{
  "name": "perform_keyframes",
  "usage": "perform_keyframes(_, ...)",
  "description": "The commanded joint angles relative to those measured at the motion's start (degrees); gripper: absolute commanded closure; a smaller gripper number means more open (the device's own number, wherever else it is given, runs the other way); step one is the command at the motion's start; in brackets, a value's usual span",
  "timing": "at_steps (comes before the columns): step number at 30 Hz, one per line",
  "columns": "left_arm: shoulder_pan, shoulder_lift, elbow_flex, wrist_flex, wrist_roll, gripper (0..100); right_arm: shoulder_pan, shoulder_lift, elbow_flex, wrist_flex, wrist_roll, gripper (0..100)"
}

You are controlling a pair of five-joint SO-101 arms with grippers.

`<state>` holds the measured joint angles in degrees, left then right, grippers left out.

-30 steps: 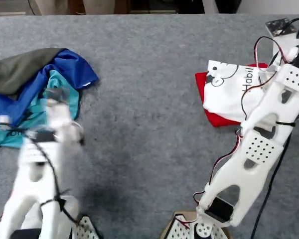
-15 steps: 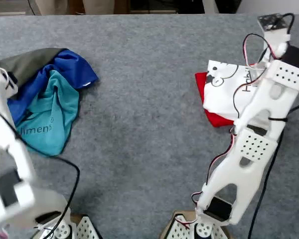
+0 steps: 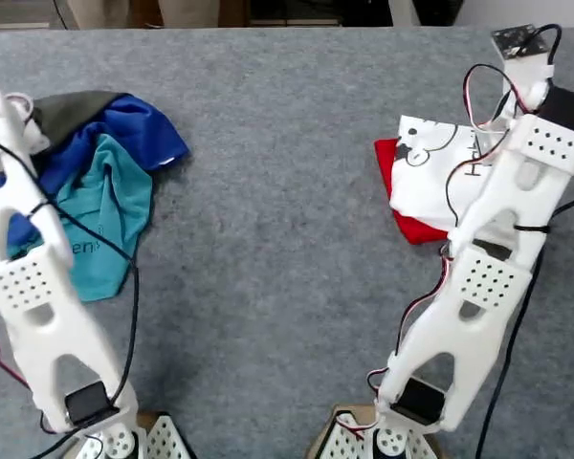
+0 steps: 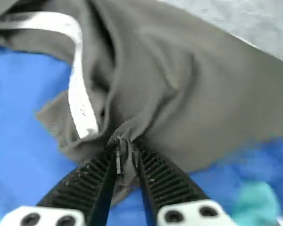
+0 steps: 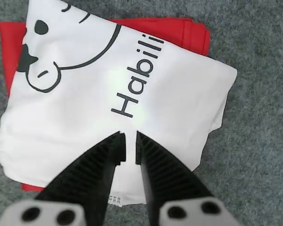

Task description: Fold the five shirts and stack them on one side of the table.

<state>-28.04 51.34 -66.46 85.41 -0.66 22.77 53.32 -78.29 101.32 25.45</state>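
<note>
step: third shirt of five, i judge.
left gripper (image 4: 125,153): clenched on the grey shirt (image 4: 188,94), heaped on the blue shirt (image 4: 19,117), table's left edge.
right gripper (image 5: 130,141): closed, empty, above the white shirt (image 5: 85,108) stacked on the red shirt (image 5: 179,28).
next: i'd pull grey clear, flatten it.

The red shirt (image 5: 179,29) lies mostly hidden under the white shirt (image 5: 108,94). In the high view my right arm (image 3: 502,249) covers one edge of the white shirt. My left arm (image 3: 29,277) hides parts of the teal shirt (image 3: 105,201) and blue shirt (image 3: 134,129). A fold of the grey shirt (image 4: 179,94) is visible between the fingers of my left claw (image 4: 126,148).
</note>
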Motion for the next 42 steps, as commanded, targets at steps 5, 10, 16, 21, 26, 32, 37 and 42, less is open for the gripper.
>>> perform_keyframes(5,11.0,0.0,-28.8,15.2,0.0,98,-0.7,-5.0,-3.2,1.1,-0.4,95.0)
perform_keyframes(10,20.8,-9.3,-28.7,15.5,0.6,98,-0.7,-8.9,-2.9,1.1,-0.4,95.0)
perform_keyframes(16,38.9,-19.8,-26.4,15.6,2.3,98,-0.9,-13.0,-2.8,1.1,-0.6,95.0)
perform_keyframes(21,55.8,-29.2,-15.6,15.6,5.3,98,-1.0,-15.2,-2.8,1.1,-0.6,94.7)
perform_keyframes(26,68.0,-34.6,0.2,15.5,5.4,98,-1.4,-16.0,-2.8,1.1,-0.6,94.6)
perform_keyframes(32,74.0,-42.7,8.6,15.5,5.6,98,-1.8,-15.7,-2.8,1.1,-0.6,92.1)
perform_keyframes(37,73.3,-52.0,10.8,15.4,10.5,80,-4.1,-15.6,-2.7,1.1,-0.6,71.5)
perform_keyframes(42,59.3,-57.5,11.1,15.4,29.7,72,-10.2,-16.0,2.5,1.1,-0.6,54.2)
